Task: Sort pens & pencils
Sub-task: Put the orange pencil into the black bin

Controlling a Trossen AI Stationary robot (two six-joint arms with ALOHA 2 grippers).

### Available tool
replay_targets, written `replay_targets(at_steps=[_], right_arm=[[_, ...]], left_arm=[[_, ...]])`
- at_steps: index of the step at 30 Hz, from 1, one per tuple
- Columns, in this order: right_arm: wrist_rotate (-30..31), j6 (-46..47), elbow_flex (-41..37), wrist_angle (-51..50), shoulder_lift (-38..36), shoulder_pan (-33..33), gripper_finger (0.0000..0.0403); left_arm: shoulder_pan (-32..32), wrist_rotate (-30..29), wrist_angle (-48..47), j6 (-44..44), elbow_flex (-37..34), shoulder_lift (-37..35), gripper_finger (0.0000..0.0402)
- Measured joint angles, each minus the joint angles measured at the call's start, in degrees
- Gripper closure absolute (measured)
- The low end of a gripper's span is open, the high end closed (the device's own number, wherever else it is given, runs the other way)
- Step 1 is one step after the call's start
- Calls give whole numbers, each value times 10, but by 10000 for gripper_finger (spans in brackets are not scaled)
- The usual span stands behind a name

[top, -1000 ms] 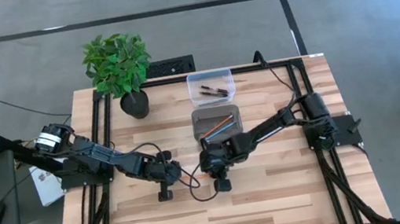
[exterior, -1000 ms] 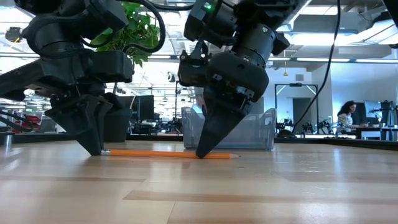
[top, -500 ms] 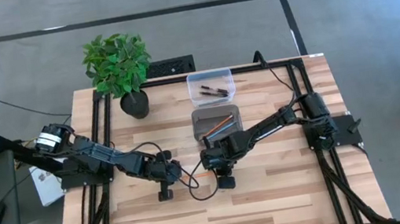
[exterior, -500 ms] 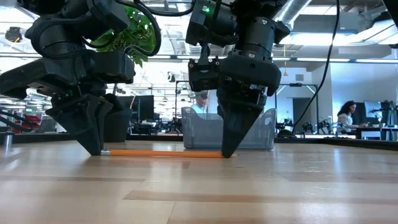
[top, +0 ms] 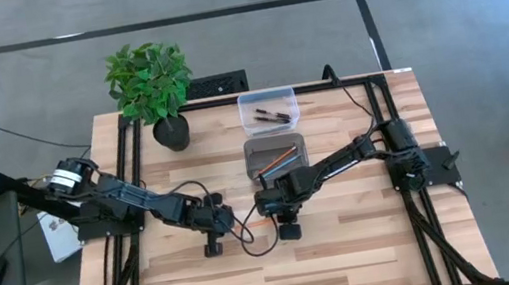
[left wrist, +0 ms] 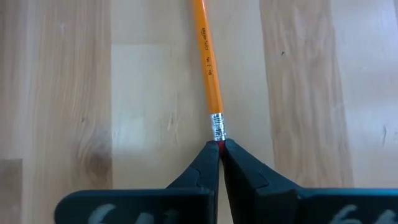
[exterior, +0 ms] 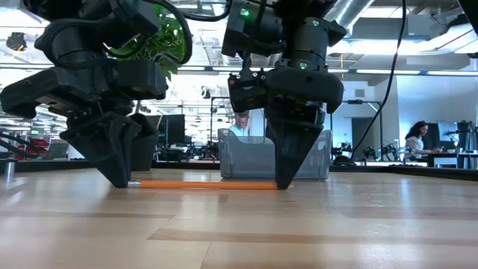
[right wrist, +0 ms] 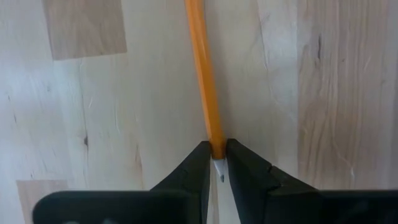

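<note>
Now the orange pencil lies flat on the bench, long axis spanning both grippers: left gripper pressed together at the eraser, right gripper part open around the tip.

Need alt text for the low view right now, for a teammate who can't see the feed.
An orange pencil lies flat on the wooden table, with a gripper at each end: the left gripper at its eraser end, the right gripper at its tip. A clear bin stands behind it.
</note>
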Motion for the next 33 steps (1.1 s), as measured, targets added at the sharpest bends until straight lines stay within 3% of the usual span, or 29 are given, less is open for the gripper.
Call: replay_targets(at_steps=[4, 12, 17, 33], right_arm=[[-3, 0, 1, -11, 0, 0, 307], [-8, 12, 1, -30, -1, 0, 221], [-7, 11, 1, -63, -1, 5, 192], [-7, 2, 0, -47, -2, 17, 238]], left_arm=[[0, 2, 7, 2, 0, 4, 401], [-1, 4, 9, 2, 0, 6, 401], [-1, 3, 10, 2, 0, 6, 401], [-1, 6, 19, 3, 0, 8, 401]])
